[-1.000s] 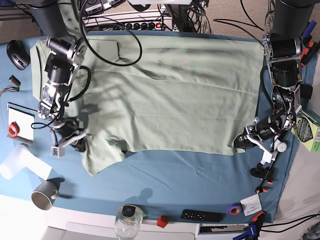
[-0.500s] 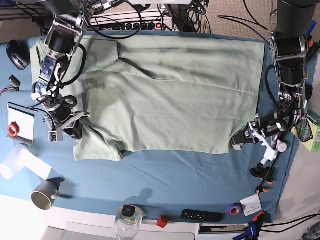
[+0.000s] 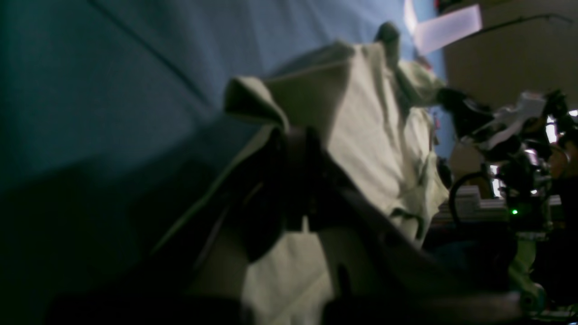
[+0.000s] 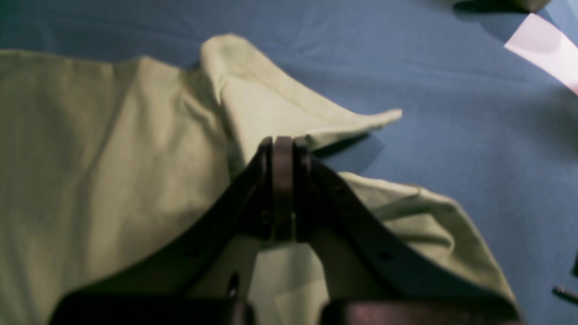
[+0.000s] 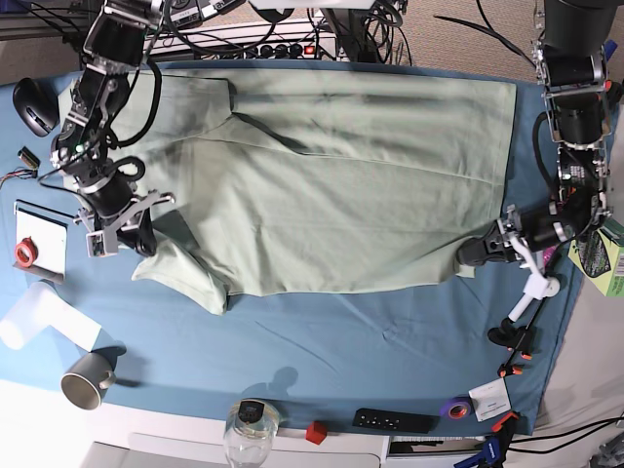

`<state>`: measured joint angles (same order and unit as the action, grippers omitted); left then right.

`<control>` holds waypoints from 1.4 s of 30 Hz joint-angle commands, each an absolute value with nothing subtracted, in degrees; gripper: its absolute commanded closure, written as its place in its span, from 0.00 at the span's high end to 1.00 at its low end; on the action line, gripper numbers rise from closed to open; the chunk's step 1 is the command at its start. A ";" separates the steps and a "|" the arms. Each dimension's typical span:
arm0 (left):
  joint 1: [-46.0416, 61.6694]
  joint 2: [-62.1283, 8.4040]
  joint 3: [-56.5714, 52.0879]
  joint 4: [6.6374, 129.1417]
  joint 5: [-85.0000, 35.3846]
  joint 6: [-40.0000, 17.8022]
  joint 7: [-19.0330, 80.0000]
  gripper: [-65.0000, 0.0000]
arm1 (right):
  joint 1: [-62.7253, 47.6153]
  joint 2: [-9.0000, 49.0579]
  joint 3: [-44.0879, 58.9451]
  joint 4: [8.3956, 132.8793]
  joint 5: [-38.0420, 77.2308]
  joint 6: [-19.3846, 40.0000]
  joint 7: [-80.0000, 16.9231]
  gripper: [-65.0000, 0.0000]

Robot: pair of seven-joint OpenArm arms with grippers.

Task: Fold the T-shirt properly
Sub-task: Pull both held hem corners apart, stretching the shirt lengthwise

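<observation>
Blue-clothed surface (image 5: 390, 341), carrying the T-shirt (image 5: 351, 175) spread flat across its far half. Along the near edge: grey mug (image 5: 86, 378), glass jar (image 5: 250, 431), red cube (image 5: 315, 432), black remote (image 5: 394, 420), purple tape roll (image 5: 453, 409).

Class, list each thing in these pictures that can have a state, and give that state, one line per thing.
T-shirt: spread on the blue cloth, not yet folded, both near corners lifted.
Left gripper: shut on the T-shirt's hem corner.
Right gripper: shut on the T-shirt's shoulder.
Grey mug: lying on its side.
</observation>
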<state>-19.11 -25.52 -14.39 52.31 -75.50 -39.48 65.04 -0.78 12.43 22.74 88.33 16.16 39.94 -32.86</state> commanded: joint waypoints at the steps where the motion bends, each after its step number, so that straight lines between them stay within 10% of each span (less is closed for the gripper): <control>1: -20.25 -26.92 -15.38 54.06 -77.21 -40.00 65.28 0.00 | -0.69 13.67 22.98 90.13 17.08 40.00 -31.66 0.00; 42: -5.39 -30.48 -26.11 56.64 -83.70 -40.00 69.67 0.00 | -17.04 19.84 36.86 96.55 30.65 40.00 -42.24 0.00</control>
<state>-5.10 -29.26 -25.91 56.21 -83.44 -40.53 69.63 -17.37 18.70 36.27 95.59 30.09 40.32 -43.51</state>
